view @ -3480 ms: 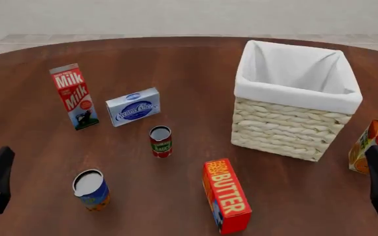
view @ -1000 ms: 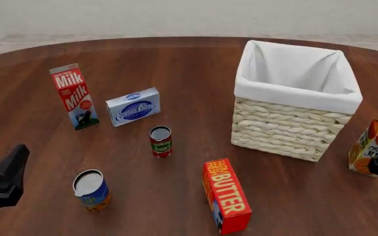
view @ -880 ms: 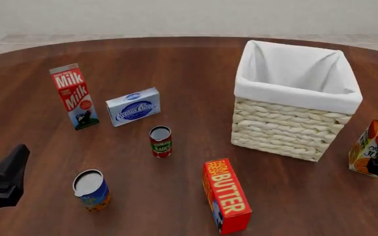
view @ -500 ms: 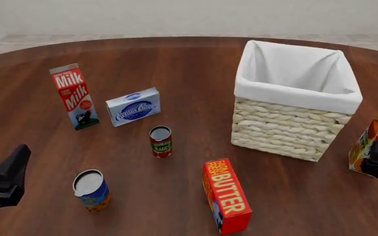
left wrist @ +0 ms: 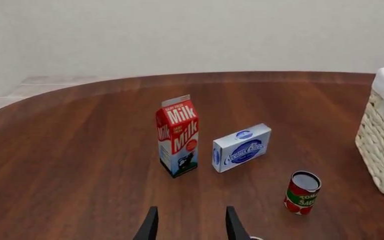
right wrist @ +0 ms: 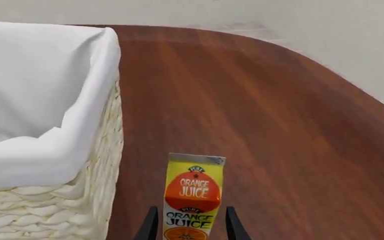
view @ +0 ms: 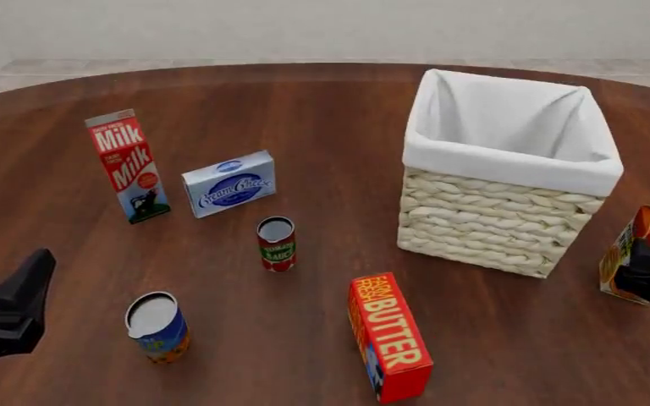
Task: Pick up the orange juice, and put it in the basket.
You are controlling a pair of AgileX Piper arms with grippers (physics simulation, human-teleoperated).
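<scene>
Rough woven wicker basket w/ matt white cloth liner, on smooth semi-gloss wood table.

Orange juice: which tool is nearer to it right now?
Right. The right tool has its fingers on either side of the orange juice, beside the basket. The left tool is far across the table, near the blue can.

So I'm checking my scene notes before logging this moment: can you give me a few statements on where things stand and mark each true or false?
1. The orange juice stands upright on the table. True.
2. The orange juice is already inside the basket. False: it stands outside, beside it.
3. The right hand is open, fingers either side of the carton's base. True.
4. The left hand holds the milk carton. False: it is open, apart from it.
</scene>
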